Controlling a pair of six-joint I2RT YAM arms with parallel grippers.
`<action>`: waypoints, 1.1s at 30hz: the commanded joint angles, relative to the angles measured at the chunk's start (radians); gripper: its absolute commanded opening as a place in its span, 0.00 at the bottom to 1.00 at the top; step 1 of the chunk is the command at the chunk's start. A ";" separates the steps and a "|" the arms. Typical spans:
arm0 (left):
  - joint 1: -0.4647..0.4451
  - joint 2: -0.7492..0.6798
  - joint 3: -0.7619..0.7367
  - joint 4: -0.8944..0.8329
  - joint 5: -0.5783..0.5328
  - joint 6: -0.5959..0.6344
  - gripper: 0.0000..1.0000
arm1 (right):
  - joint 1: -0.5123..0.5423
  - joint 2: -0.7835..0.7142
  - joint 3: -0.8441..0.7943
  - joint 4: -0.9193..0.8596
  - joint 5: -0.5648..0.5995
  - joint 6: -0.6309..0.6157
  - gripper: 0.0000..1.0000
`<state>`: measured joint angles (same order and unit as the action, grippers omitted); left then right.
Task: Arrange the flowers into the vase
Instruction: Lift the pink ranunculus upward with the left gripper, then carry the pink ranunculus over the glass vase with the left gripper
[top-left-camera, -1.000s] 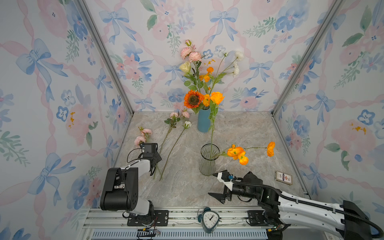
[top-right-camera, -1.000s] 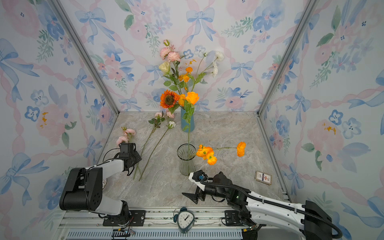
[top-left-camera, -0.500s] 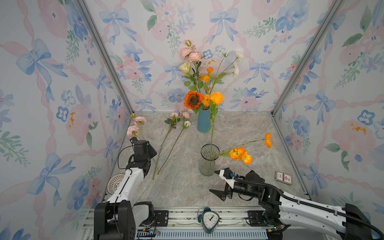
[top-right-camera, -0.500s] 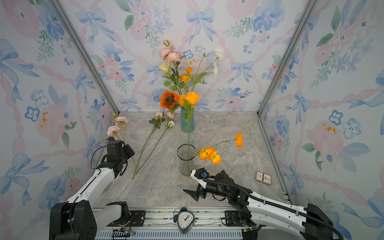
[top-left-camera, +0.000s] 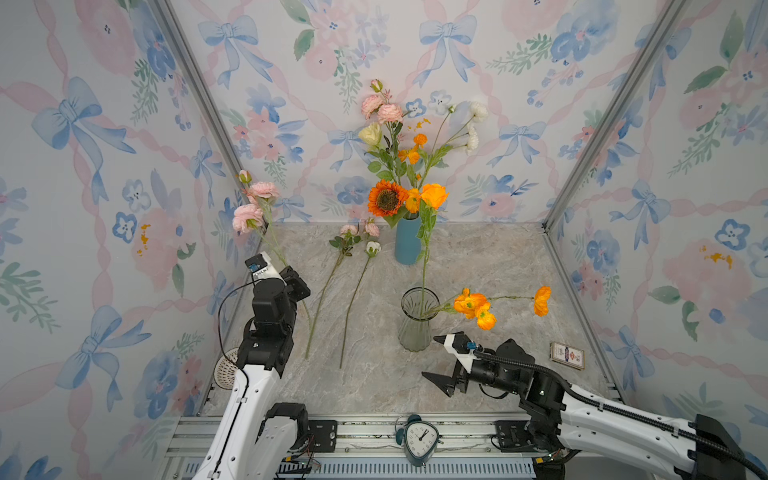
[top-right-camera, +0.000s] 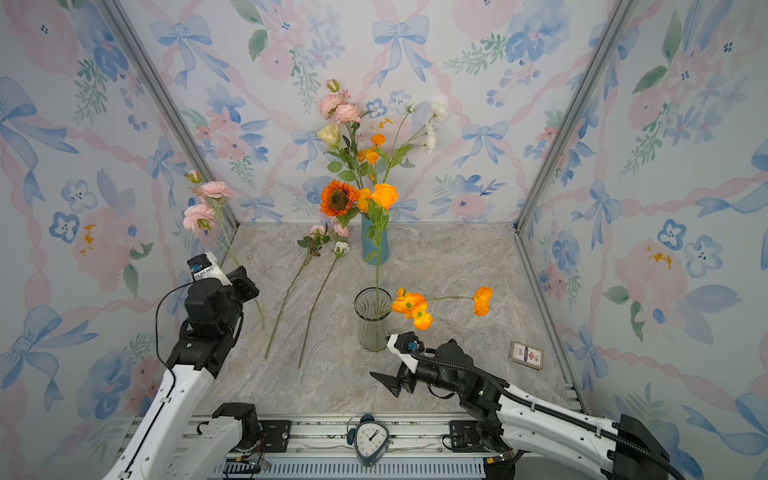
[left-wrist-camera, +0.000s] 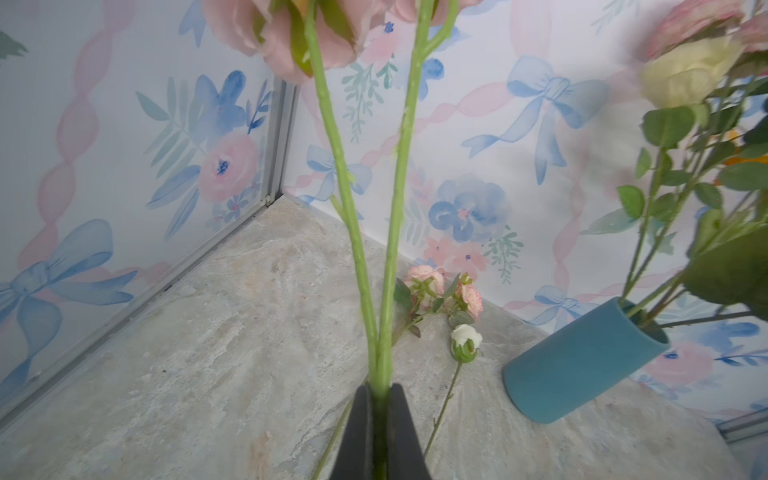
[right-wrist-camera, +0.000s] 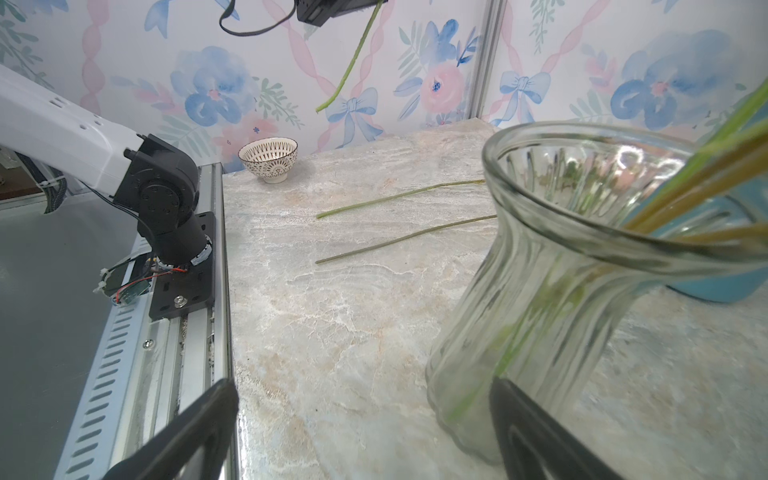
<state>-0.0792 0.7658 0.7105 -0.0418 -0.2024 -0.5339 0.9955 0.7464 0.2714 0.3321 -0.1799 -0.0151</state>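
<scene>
Two pink peonies clamped by the stem in the left fingers, above the tabletop, right fingers spread wide beside the glass vase of orange poppies.

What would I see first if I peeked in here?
The tall bright bouquet in the blue vase at the back middle. Next, the left pincer holding pink flowers up by the left wall, and orange poppies leaning out of the glass vase in front.
</scene>
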 joint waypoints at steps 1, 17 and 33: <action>-0.082 -0.067 0.040 0.153 0.087 -0.105 0.00 | -0.009 0.010 -0.009 0.012 -0.003 0.007 0.97; -0.671 0.191 -0.151 1.273 0.101 0.195 0.00 | -0.013 0.015 -0.006 0.031 0.027 0.013 0.97; -0.838 0.540 -0.121 1.631 0.119 0.368 0.00 | -0.032 0.007 -0.001 0.024 0.065 0.024 0.97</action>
<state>-0.9062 1.2865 0.5652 1.4754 -0.0704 -0.2138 0.9741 0.7647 0.2714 0.3439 -0.1196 -0.0067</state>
